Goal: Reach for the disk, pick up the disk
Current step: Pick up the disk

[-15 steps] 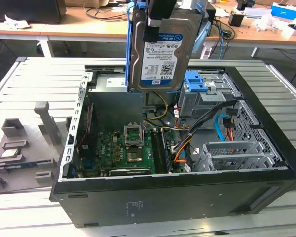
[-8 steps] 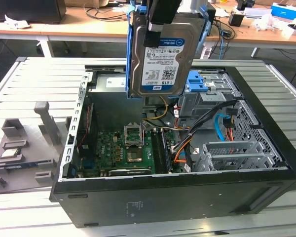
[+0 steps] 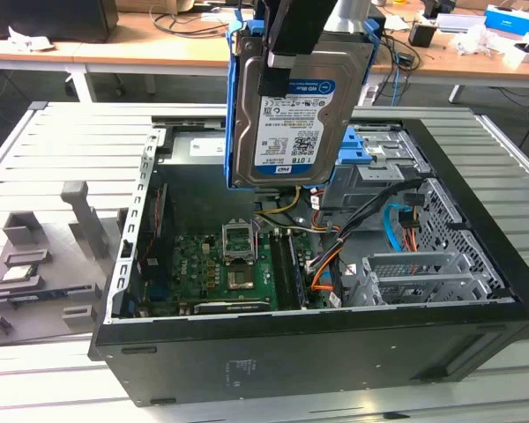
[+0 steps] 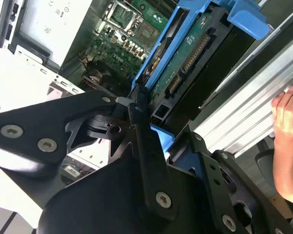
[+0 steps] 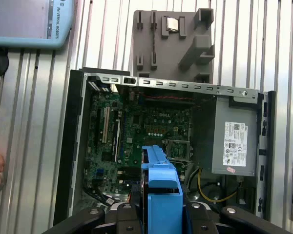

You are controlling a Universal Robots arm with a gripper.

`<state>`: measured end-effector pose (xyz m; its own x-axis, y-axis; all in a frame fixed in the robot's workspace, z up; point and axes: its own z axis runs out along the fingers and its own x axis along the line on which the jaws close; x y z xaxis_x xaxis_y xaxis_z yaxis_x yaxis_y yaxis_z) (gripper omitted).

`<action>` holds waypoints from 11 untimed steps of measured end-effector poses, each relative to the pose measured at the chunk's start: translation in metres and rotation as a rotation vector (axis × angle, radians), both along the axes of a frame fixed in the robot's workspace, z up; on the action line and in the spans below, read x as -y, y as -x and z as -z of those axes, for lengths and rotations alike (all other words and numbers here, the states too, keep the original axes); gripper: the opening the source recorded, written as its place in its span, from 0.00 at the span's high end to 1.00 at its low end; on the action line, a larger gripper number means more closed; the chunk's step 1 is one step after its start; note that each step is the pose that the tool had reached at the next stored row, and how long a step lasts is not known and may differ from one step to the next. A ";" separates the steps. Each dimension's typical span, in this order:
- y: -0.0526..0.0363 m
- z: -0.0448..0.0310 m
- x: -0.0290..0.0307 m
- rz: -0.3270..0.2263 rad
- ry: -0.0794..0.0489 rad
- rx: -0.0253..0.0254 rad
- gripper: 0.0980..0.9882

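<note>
The disk [image 3: 291, 123], a silver hard drive with a white-and-blue label and a blue bracket along its edges, hangs upright above the open computer case [image 3: 317, 339]. My gripper [image 3: 286, 57] is shut on its upper end, with one black finger across the labelled face. In the second wrist view the disk [image 4: 190, 53] shows its green circuit side and connectors beyond the gripper [image 4: 161, 131]. The first wrist view looks down on the disk's blue bracket [image 5: 161, 190] clamped in the gripper [image 5: 161, 217], high over the motherboard.
Inside the case lie the motherboard [image 3: 220, 264], the grey power supply [image 5: 234, 141], a blue drive bay [image 3: 375, 154] and metal cages [image 3: 414, 273]. A grey fixture [image 3: 35, 256] sits on the slatted table. A person's hand [image 4: 288, 141] rests beside the case.
</note>
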<state>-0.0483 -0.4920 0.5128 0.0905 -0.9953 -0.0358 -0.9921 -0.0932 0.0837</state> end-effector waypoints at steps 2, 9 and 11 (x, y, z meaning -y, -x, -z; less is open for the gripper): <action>0.0000 0.0000 0.0027 0.000 0.000 -0.0001 0.70; 0.0000 0.0002 0.0150 0.000 0.000 0.0000 0.70; 0.0000 0.0003 0.0182 0.000 0.000 0.0000 0.70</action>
